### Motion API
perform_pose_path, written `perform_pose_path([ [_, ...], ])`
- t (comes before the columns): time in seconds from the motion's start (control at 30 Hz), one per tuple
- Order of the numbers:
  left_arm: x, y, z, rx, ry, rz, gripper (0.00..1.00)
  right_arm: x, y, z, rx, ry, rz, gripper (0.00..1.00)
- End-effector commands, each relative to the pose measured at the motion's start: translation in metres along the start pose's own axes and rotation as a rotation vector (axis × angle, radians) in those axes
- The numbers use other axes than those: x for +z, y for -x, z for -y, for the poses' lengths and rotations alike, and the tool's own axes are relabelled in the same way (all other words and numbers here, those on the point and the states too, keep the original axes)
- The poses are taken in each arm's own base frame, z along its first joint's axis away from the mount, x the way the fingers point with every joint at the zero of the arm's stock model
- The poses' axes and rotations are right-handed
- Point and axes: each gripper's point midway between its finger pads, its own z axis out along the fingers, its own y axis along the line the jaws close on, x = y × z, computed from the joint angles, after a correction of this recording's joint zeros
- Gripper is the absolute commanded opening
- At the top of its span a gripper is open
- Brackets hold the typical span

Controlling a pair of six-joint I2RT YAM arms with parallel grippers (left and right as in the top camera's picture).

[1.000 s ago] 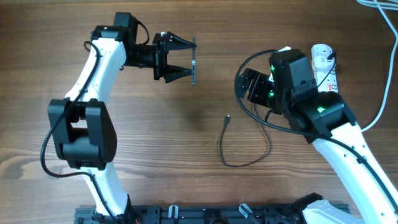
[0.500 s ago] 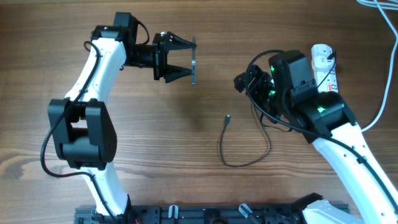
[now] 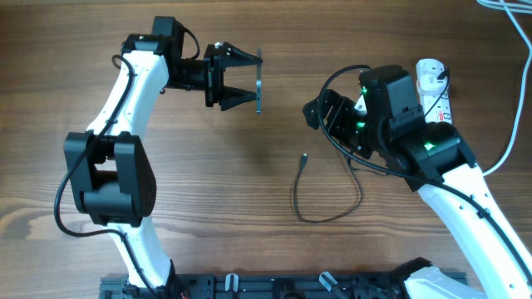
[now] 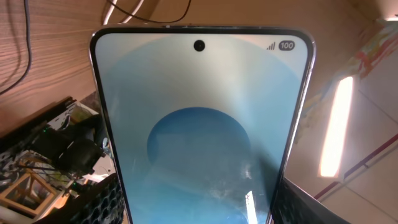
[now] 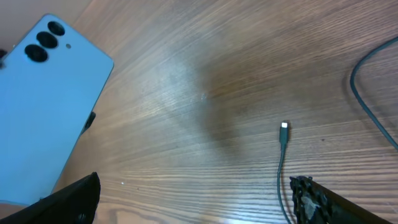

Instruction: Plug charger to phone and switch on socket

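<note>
- left gripper (image 3: 252, 76) is clamped on the phone (image 3: 259, 83), which it holds on edge.
- right gripper (image 5: 194, 185) is wide open and empty; the charger (image 5: 284, 129) lies on the table (image 5: 205, 74) below it.
- i judge the charger limp and light; i'd grip just behind its stiff tip.

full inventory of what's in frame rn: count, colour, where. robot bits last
phone: 1, blue screen, light blue back, clamped in the left gripper
charger cable: 1, thin black, loose on the table right of centre, tip unplugged
power strip: 1, white, far right, partly behind the right arm
white cable: at least 1, right edge
table: 1, brown wood
left gripper: 1, black, shut on the phone
right gripper: 1, black, open, near the cable tip
</note>
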Motion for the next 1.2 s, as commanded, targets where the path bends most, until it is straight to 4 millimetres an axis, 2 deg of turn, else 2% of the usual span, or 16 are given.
perform_pose_path([
  [0.0, -0.004, -0.017, 0.017, 0.039, -0.049, -0.026, 0.65, -0.001, 0.000, -0.011, -0.040, 0.035, -0.014, 1.00],
  [0.17, -0.004, -0.017, 0.017, 0.039, -0.049, -0.026, 0.65, -0.003, 0.002, -0.019, -0.084, 0.071, -0.012, 1.00],
  [0.37, -0.004, -0.017, 0.017, 0.039, -0.049, -0.026, 0.65, -0.024, 0.010, -0.040, -0.143, 0.113, 0.014, 0.99],
  [0.47, -0.004, -0.017, 0.017, 0.039, -0.049, -0.026, 0.65, -0.030, 0.004, -0.054, -0.242, 0.161, -0.040, 0.99],
  [0.6, -0.004, -0.017, 0.017, 0.039, -0.049, -0.026, 0.65, -0.031, 0.006, -0.061, -0.336, 0.077, -0.158, 0.99],
  [0.73, -0.004, -0.017, 0.017, 0.039, -0.049, -0.026, 0.65, -0.036, 0.024, -0.080, -0.396, 0.026, -0.178, 0.99],
  [0.83, -0.004, -0.017, 0.017, 0.039, -0.049, -0.026, 0.65, -0.050, 0.030, -0.090, -0.444, -0.031, -0.096, 0.99],
  [0.9, -0.004, -0.017, 0.017, 0.039, -0.049, -0.026, 0.65, -0.052, 0.023, -0.103, -0.475, -0.052, -0.050, 0.99],
  [1.0, -0.004, -0.017, 0.017, 0.038, -0.049, -0.026, 0.65, -0.050, 0.019, -0.108, -0.462, -0.172, 0.077, 0.99],
  [1.17, -0.004, -0.017, 0.017, 0.038, -0.049, -0.026, 0.65, -0.041, -0.004, -0.142, -0.478, -0.161, 0.188, 0.99],
])
